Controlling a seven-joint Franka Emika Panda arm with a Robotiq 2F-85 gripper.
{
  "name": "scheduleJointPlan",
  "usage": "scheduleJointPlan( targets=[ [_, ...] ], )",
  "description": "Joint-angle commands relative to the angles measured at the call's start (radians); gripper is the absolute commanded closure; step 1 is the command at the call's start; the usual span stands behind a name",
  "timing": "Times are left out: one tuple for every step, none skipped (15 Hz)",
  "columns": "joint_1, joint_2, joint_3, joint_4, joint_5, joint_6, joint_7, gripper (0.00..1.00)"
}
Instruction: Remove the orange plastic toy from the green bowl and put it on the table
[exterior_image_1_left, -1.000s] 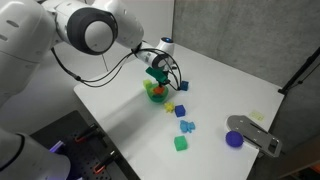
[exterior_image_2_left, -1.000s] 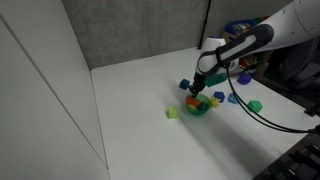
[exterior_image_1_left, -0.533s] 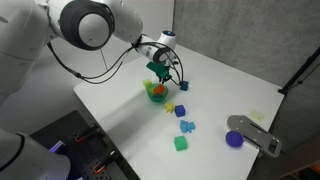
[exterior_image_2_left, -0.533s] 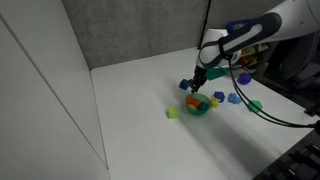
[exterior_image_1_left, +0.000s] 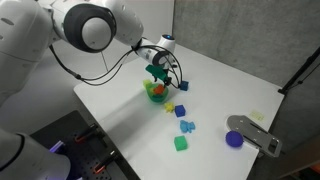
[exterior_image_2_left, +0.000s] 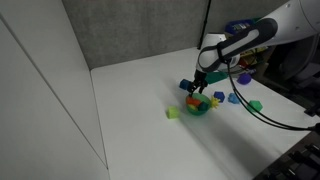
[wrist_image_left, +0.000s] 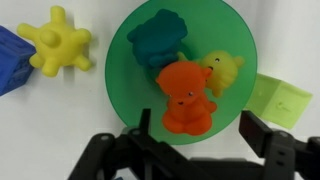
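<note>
**Tool over the bowl, ready to pick**
We hover the tool, jaws apart, over the bowl, with the orange toy lying inside it.

In the wrist view the orange toy sits between the jaws, touching a teal toy and a yellow toy. We judge the best move is straight down, centred on the orange toy. The jaws should close on it alone, missing its neighbours and the rim, then lift clear to bare surface. The tool's height is hard to tell from the exterior views. We read no brand, label or writing anywhere.

text: none legible | labels: none | numbers: none
</note>
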Motion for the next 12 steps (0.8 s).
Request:
scheduleJointPlan(
  targets=[
    [0.005, 0.047, -0.001, 0.048, -0.004, -0.023, 0.009, 0.00],
    [0.007, 0.055, -0.001, 0.050, -0.005, -0.022, 0.010, 0.00],
    [0.009, 0.063, -0.002, 0.052, -0.006, -0.022, 0.012, 0.00],
    [0.011, 0.070, -0.003, 0.055, -0.008, -0.021, 0.013, 0.00],
    [0.013, 0.077, -0.005, 0.058, -0.009, -0.020, 0.014, 0.00],
    [0.015, 0.084, -0.007, 0.061, -0.011, -0.018, 0.015, 0.00],
    [0.017, 0.090, -0.008, 0.062, -0.013, -0.018, 0.016, 0.00],
    [0.020, 0.095, -0.012, 0.063, -0.017, -0.014, 0.019, 0.00],
    [0.020, 0.099, -0.012, 0.066, -0.016, -0.015, 0.019, 0.00],
    [0.021, 0.104, -0.014, 0.068, -0.017, -0.016, 0.020, 0.00],
    [0.024, 0.109, -0.018, 0.071, -0.019, -0.017, 0.024, 0.25],
    [0.025, 0.113, -0.021, 0.074, -0.021, -0.019, 0.025, 0.27]
  ],
)
